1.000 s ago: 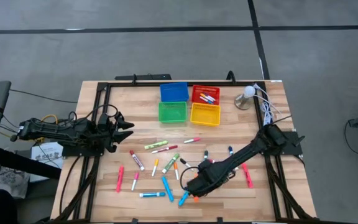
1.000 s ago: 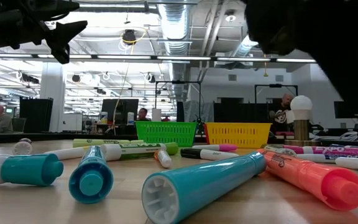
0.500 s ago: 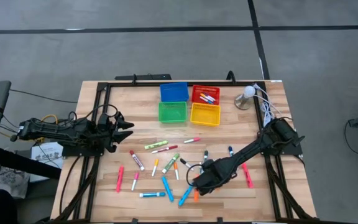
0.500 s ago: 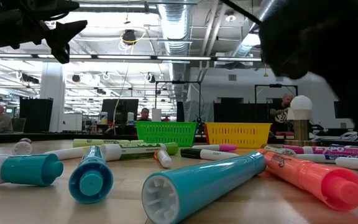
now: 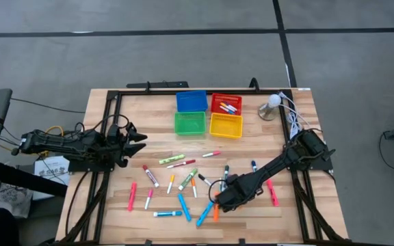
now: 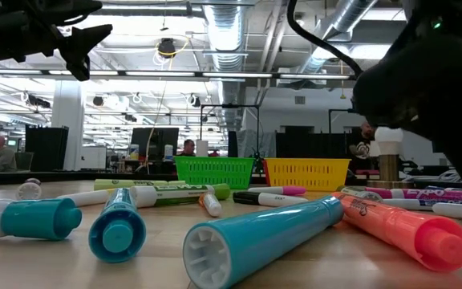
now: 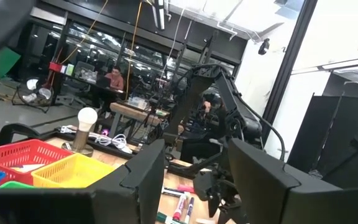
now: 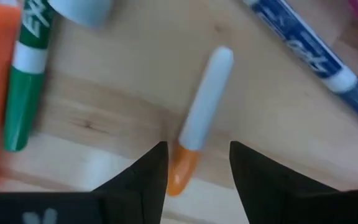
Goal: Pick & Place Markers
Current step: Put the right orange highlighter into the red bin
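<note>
Right gripper (image 5: 219,200), lower centre of the high view, hangs with jaws parted and empty over a small orange-capped marker (image 8: 197,124) lying between them on the table (image 5: 115,130) — centre on its barrel, descend, then close; left gripper (image 5: 139,141) waits open at the left edge

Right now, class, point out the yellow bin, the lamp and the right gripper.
yellow bin (image 5: 226,126), high view, its floor.
lamp (image 5: 273,100), high view, its white bulb.
right gripper (image 8: 197,163), right wrist view, between its fingertips.

A green marker (image 8: 21,87) is showing white letters "EX" on its barrel. A pink marker (image 6: 423,193) at the right is carrying print reading roughly "EXPO".
</note>
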`<state>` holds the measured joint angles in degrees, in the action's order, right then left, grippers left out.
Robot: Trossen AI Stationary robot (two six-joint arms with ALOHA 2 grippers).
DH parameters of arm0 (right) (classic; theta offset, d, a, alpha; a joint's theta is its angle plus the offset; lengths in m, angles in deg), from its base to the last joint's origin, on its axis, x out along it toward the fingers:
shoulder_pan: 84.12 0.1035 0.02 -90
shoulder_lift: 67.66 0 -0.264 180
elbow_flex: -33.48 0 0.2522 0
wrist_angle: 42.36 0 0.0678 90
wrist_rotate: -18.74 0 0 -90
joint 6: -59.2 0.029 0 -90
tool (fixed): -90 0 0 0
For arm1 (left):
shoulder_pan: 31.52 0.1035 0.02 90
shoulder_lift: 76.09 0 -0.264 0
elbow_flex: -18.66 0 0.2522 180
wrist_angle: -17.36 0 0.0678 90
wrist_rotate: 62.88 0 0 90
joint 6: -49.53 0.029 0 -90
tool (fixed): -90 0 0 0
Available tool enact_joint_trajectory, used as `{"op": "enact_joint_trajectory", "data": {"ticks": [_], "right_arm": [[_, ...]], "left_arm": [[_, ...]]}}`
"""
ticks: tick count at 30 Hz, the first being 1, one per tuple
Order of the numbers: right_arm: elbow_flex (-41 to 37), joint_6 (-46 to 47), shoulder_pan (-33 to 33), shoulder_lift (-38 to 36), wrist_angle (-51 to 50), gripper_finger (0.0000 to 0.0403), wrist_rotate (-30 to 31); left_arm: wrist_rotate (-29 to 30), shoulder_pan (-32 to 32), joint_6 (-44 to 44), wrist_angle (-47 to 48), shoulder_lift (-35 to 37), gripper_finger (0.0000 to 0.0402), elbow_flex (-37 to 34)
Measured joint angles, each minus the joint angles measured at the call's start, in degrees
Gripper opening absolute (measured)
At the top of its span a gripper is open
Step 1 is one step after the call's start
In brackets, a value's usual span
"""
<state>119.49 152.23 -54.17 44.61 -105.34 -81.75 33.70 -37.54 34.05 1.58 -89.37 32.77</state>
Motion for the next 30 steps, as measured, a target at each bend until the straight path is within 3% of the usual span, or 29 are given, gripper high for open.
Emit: {"op": "enact_joint_trajectory", "data": {"ticks": [14, 30], "right_arm": [[-3.9, 0.0, -0.8, -0.3, 3.9, 0.0159, 1.3], [-4.1, 1.5, -0.7, -0.2, 3.7, 0.0051, 2.2]], "left_arm": [[0.0, 0.0, 0.0, -0.1, 0.0, 0.0177, 0.0], [0.0, 0.0, 0.0, -0.1, 0.0, 0.0177, 0.0]]}}
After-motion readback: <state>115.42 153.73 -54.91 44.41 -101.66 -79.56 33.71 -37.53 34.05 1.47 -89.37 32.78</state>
